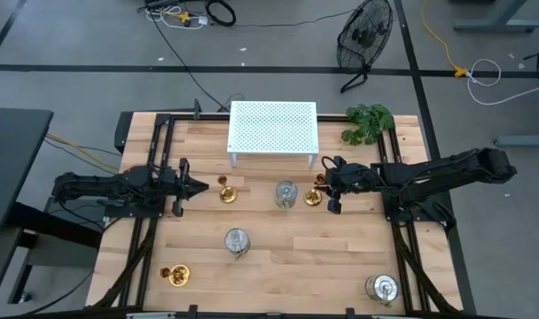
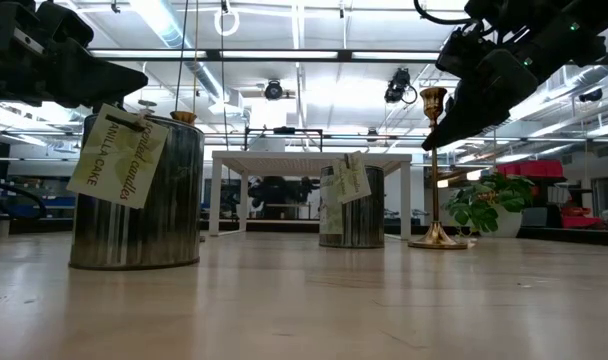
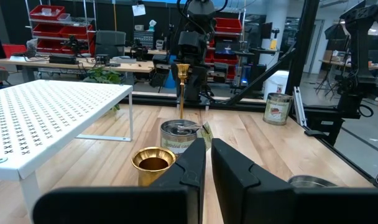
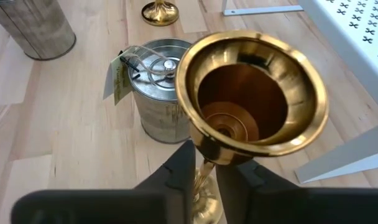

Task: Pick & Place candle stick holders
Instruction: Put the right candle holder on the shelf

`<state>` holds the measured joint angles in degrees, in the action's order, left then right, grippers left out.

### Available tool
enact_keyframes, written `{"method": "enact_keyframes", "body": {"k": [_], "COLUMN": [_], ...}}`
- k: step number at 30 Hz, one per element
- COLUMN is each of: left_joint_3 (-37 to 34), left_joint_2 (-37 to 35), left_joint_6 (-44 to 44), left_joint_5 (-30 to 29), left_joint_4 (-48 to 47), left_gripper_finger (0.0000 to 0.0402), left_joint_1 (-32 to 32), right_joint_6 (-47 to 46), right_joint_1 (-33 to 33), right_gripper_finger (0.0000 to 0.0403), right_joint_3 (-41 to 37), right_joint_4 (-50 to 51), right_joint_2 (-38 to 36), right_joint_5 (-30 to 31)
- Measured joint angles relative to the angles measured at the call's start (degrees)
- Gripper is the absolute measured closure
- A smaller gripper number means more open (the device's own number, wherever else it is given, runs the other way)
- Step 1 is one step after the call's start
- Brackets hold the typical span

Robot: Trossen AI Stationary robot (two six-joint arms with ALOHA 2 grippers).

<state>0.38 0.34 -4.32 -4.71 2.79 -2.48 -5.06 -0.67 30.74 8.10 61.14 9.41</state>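
Gold holder [image 4: 257,93], flared cup, slim stem

We see a pale wooden worktop [image 1: 278,266] from above, its planks running side to side. At the far edge stands a white perforated rack [image 1: 272,128] on legs, with a green leafy plant [image 1: 369,122] just beside it at the right. Three gold candle stick holders rest on the wood: one left of centre [image 1: 226,190], one right of centre [image 1: 313,198], one near the front left [image 1: 175,276]. Three squat silver candle tins stand at the centre [image 1: 285,194], below it [image 1: 238,240], and at the front right corner [image 1: 382,288].
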Motion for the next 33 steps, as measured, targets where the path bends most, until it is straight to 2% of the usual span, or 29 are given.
{"method": "enact_keyframes", "body": {"k": [13, 33], "left_joint_3": [0.0, 0.0], "left_joint_2": [0.0, 0.0], "left_joint_6": [0.0, 0.0], "left_joint_5": [0.0, 0.0], "left_joint_4": [0.0, 0.0], "left_gripper_finger": [0.0369, 0.0369], "left_joint_1": [0.0, 0.0], "right_joint_6": [0.0, 1.2], "right_joint_1": [0.0, 0.0], "right_gripper_finger": [0.0367, 0.0381], "right_joint_3": [0.0, 0.0], "right_joint_4": [0.0, -0.1], "right_joint_2": [0.0, 0.0], "right_joint_5": [-0.3, -1.5]}}
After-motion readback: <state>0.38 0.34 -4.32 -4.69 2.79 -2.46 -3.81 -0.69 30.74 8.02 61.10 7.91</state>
